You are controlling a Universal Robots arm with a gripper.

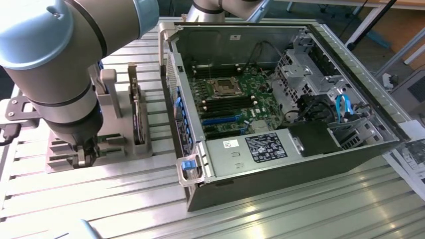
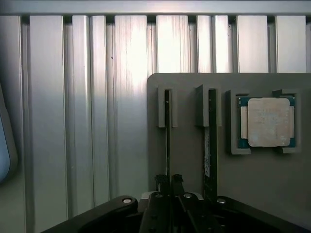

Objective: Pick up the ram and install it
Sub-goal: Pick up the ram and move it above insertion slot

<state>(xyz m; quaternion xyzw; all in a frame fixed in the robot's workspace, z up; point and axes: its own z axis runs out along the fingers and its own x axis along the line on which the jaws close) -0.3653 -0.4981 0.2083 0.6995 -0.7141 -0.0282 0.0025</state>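
A ribbed aluminium counter (image 1: 279, 214) carries a grey holder (image 2: 187, 155) and, at the exterior view's right, an open computer case (image 1: 345, 50). The claw (image 2: 169, 180) is clenched on the ram (image 2: 167, 131), which stands on edge in its holder slot. Just beside it are a second stick (image 2: 212, 141) and a processor (image 2: 268, 121). Papers (image 1: 413, 159) lie past the case.

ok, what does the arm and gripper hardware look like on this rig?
The arm has fat, round silver-grey links, pale blue joint caps and black seam rings. A dark bracket juts out near the wrist, with a black cable beside it. The gripper has a matt black body with small silver screw heads and two narrow black fingers.
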